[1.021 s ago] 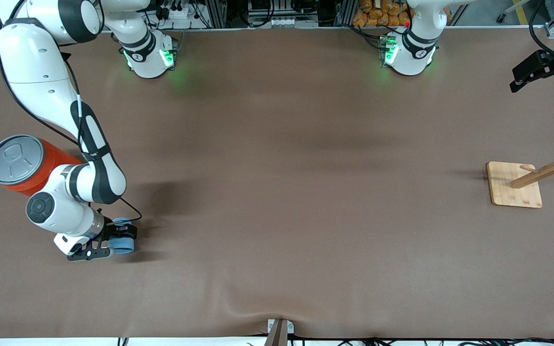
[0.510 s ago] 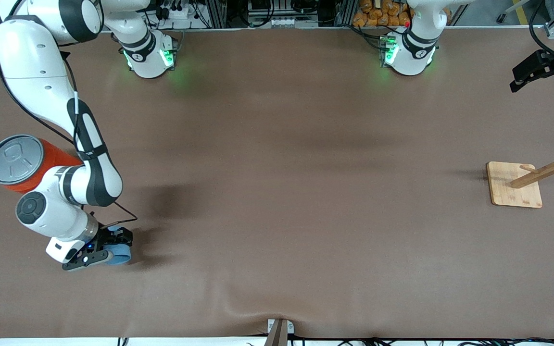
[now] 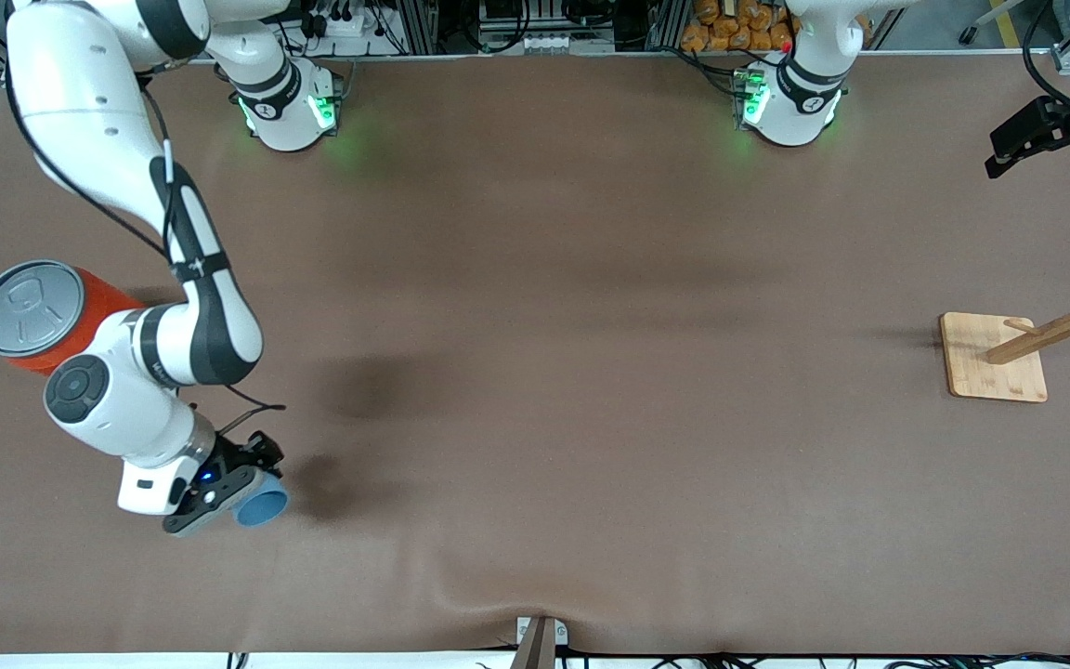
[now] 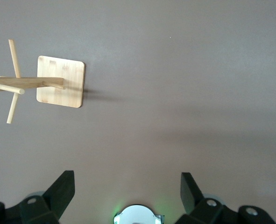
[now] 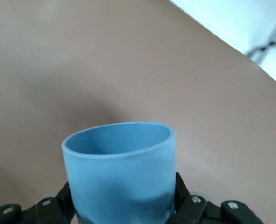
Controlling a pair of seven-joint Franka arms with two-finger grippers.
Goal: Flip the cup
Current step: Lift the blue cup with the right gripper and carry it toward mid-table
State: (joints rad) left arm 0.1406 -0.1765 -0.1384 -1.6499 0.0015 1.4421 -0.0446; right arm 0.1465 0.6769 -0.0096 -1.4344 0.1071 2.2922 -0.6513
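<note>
The small light blue cup (image 3: 263,507) hangs tilted above the brown table (image 3: 535,325) at the right arm's end, its open mouth turned toward the front camera. My right gripper (image 3: 240,479) is shut on it, one finger on each side of the cup. In the right wrist view the cup (image 5: 121,172) fills the space between the black fingers (image 5: 182,191), mouth pointing away from the wrist. My left gripper (image 3: 1009,149) waits open over the table's edge at the left arm's end; in its own view the left gripper (image 4: 126,182) holds nothing.
A large orange can with a grey lid (image 3: 33,316) stands beside the right arm's forearm. A wooden rack on a square base (image 3: 990,358) stands at the left arm's end, also seen as the rack (image 4: 60,81) in the left wrist view.
The right gripper has lifted the cup, carried it a little toward the front camera and turned it, so its mouth now shows. The left arm has not moved.
</note>
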